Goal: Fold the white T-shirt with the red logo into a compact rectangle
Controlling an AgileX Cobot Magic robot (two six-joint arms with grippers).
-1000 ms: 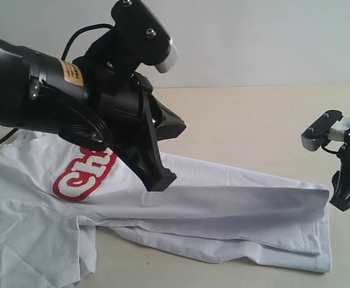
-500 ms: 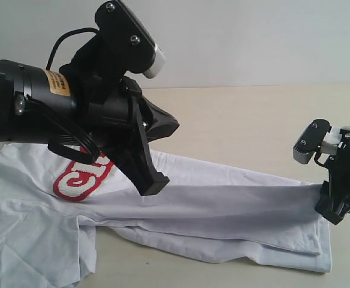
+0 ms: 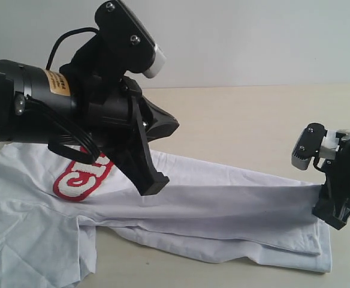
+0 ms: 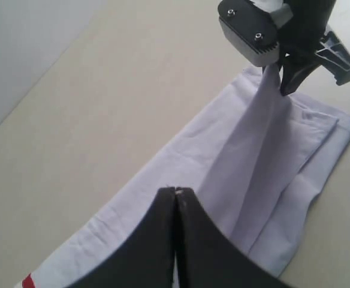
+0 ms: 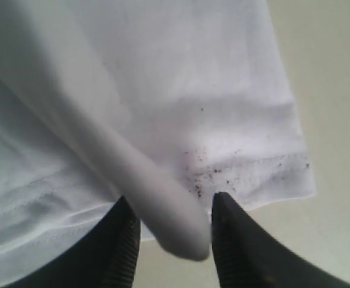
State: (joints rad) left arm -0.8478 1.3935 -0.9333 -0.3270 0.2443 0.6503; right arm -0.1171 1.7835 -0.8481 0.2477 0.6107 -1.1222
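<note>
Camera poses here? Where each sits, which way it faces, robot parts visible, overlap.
Exterior: off the robot, low by the table, facing a pale wall; shows left pincer, right pincer, shirt.
Left wrist: mounted behind the left pincer, looking past its shut tips along the shirt toward the right pincer.
Right wrist: mounted behind the right pincer, close on a shirt fold between its fingers.
Shared: exterior and left wrist both show the right pincer closing on the shirt's end.

Matte beige tabletop (image 3: 253, 120) against a plain pale grey wall (image 3: 253, 42)
</note>
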